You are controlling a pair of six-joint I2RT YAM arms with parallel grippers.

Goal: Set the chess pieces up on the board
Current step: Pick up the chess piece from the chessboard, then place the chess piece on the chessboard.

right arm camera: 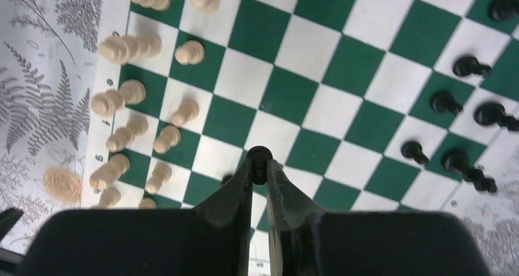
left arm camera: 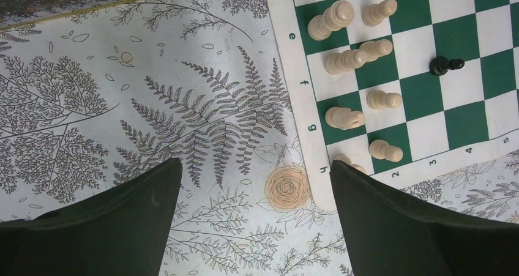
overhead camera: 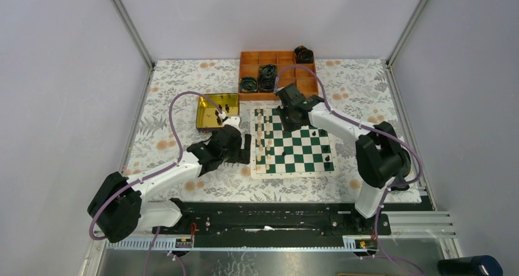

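The board (overhead camera: 306,145) of green and white squares lies mid-table. Cream chess pieces (right arm camera: 131,46) fill two rows along its left side. Several black chess pieces (right arm camera: 471,66) stand near its right side. My right gripper (right arm camera: 259,166) hangs over the board's far part, shut on a small black chess piece (right arm camera: 259,152) whose round head pokes out between the fingertips. Beside the board's left edge my left gripper (left arm camera: 254,169) is open over the flowered cloth, nothing between its fingers. One black pawn (left arm camera: 444,65) stands apart, a few squares from the cream rows.
An orange compartment tray (overhead camera: 251,59) with dark cable rolls (overhead camera: 267,77) sits behind the board. A shiny yellow tin (overhead camera: 215,112) holding a few pieces stands left of the board, just beyond my left gripper. Frame posts and walls enclose the table.
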